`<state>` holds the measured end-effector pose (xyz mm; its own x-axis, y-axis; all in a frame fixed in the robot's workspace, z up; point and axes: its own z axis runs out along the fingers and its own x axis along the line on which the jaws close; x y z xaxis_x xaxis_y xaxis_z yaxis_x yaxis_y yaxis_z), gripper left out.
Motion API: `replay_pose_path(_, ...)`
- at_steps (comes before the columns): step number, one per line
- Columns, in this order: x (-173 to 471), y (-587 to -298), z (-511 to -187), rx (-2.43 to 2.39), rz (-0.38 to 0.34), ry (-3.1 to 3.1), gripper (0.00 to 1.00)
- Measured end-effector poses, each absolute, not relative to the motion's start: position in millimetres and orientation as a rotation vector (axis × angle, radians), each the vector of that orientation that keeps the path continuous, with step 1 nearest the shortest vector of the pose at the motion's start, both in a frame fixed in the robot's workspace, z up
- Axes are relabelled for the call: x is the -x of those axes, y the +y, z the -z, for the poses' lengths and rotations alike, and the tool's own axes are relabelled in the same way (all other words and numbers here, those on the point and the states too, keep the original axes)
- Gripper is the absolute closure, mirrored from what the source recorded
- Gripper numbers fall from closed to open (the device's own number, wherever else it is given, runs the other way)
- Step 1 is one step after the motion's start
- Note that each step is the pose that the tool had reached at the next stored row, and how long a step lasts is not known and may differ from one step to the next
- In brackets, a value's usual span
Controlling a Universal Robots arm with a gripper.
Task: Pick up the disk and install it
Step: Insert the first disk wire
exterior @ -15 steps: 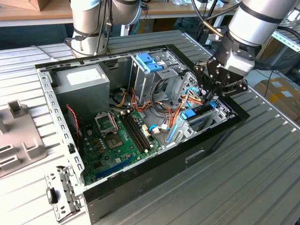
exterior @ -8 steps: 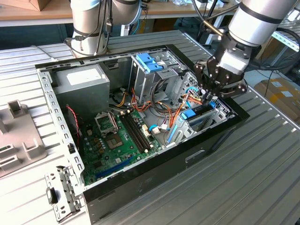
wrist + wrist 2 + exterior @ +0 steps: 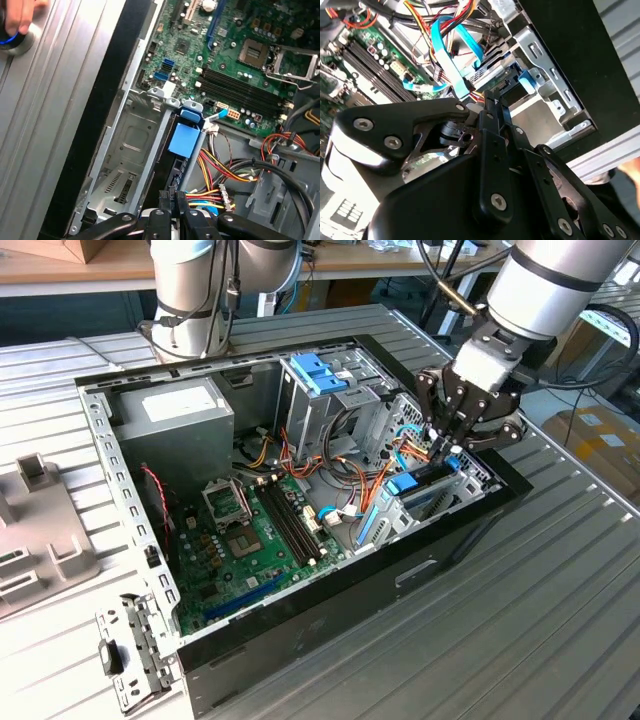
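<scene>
The disk (image 3: 425, 498) stands on edge in the metal drive bay (image 3: 130, 150) at the end of the open computer case (image 3: 300, 640) on the exterior view's right. Its light-blue rail and tab (image 3: 186, 140) show beside the motherboard. My gripper (image 3: 443, 448) hangs straight above that bay. In both wrist views the black fingers (image 3: 492, 107) lie close together, with their tips (image 3: 175, 197) at the disk's (image 3: 487, 74) near end. Whether they press on it I cannot tell.
Orange, yellow and blue cables (image 3: 225, 170) bunch beside the bay. A tall cage with a bright-blue bracket (image 3: 320, 375), a power supply (image 3: 170, 410) and the motherboard (image 3: 250, 540) occupy the case. A loose metal bracket (image 3: 125, 660) lies outside. A person's hand (image 3: 20, 15) rests on the table.
</scene>
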<state>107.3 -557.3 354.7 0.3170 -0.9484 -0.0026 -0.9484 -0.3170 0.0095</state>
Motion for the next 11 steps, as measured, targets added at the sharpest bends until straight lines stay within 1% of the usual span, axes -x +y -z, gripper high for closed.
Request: replay_pose_path(11,-107.3,-557.3,-352.9,-2.283,0.013,-2.151,0.84)
